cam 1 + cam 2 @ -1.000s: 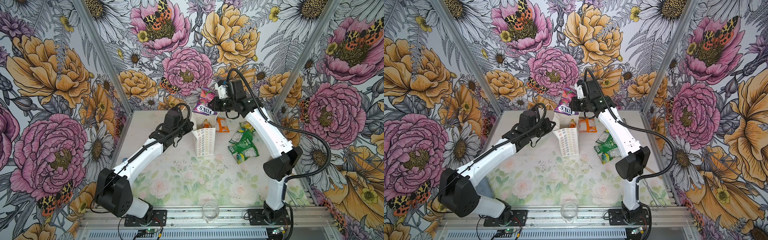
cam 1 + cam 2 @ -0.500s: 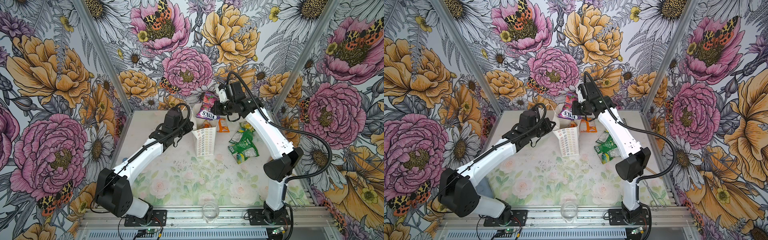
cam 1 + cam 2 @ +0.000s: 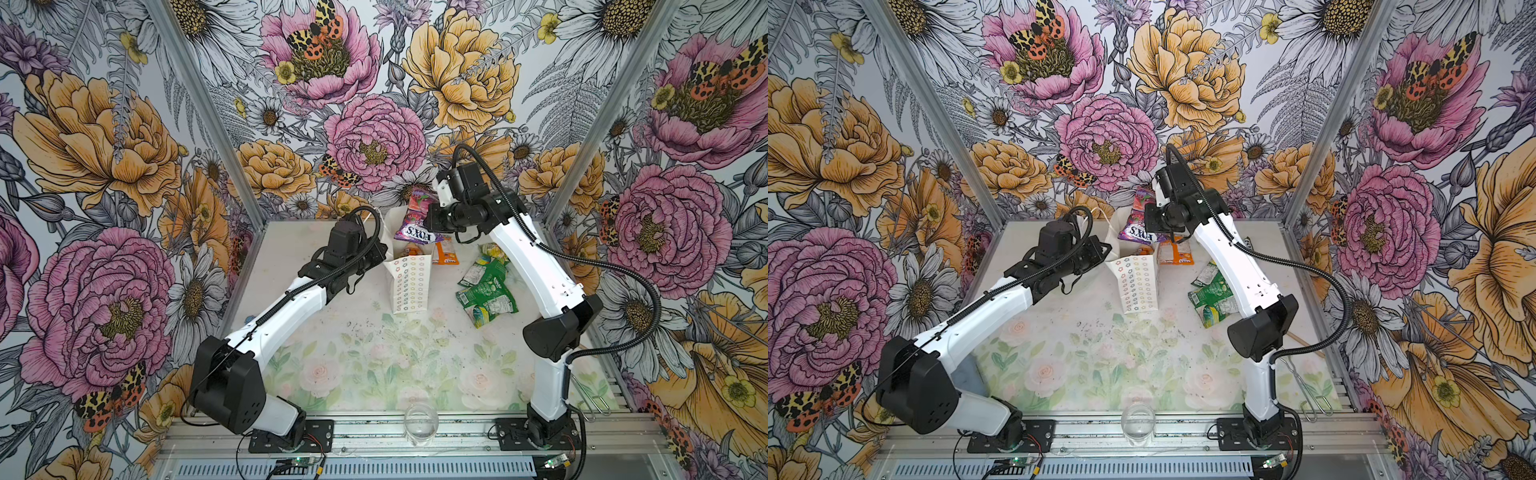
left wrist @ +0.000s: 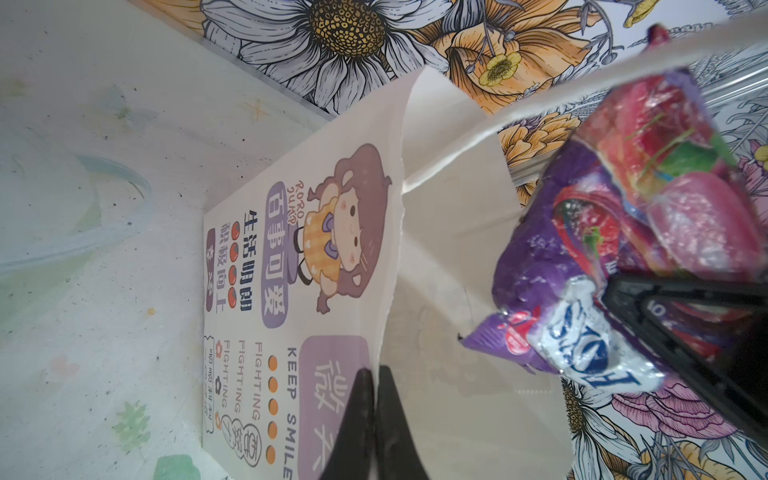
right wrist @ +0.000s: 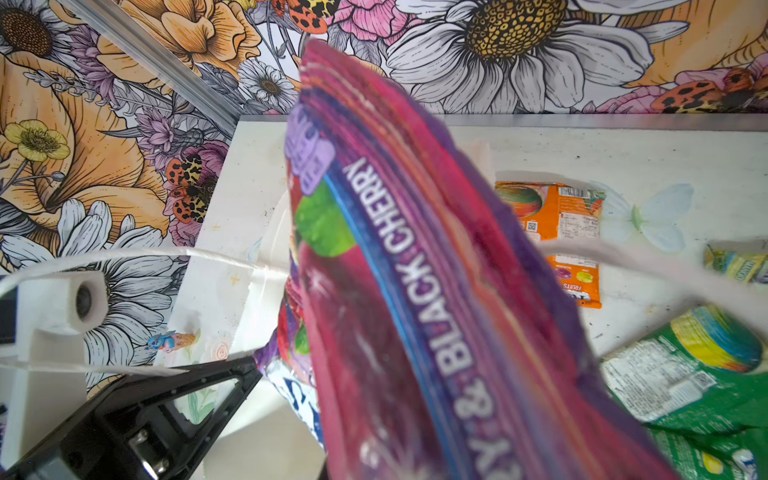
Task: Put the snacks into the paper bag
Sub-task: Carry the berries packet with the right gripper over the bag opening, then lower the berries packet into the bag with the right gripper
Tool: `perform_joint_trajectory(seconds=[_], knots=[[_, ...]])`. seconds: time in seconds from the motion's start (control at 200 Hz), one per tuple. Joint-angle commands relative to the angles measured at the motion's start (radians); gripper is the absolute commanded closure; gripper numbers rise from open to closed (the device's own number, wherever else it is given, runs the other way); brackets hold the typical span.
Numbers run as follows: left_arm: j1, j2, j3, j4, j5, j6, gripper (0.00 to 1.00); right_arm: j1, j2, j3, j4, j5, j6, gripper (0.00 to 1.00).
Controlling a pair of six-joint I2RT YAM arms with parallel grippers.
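Right gripper point(image 3: 433, 220) is clamped tight on the purple packet point(image 3: 415, 228), dangling it just above the open mouth of the paper bag point(image 3: 409, 286)! Left gripper point(image 4: 376, 395) is pinched shut on the bag's rim, and the bag stands upright. An orange packet point(image 3: 445, 254) lies flat just beside the bag's far corner. Green packets point(image 3: 486, 291) are heaped near the bag, on the right arm's side.

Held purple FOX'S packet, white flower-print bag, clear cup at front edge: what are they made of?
Purple glossy packet: likely thin plastic film; glare spots and crinkles. White flower-print bag: matte paper; crisp folds, no shine. Clear cup: glass or hard clear plastic, cannot tell which; see-through, bright rim.
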Motion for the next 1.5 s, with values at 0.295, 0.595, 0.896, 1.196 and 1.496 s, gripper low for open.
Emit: perform_joint_trajectory(seconds=[0.295,0.595,0.896,1.196,1.496], knots=[[-0.002,0.001,0.025,0.026,0.021,-0.006,0.95,0.019,0.039,0.093,-0.016,0.032,0.043,1.0],[-0.002,0.001,0.022,0.032,0.025,-0.006,0.95,0.039,0.067,0.109,-0.023,0.057,0.064,1.0],[0.002,-0.001,0.019,0.034,0.027,-0.006,0.95,0.05,0.094,0.109,-0.046,0.111,0.068,1.0],[0.001,0.0,0.019,0.036,0.028,-0.006,0.95,0.055,0.113,0.109,-0.075,0.129,0.065,1.0],[0.001,0.005,0.023,0.036,0.029,-0.007,0.95,0.063,0.149,0.152,-0.135,0.096,0.024,1.0]])
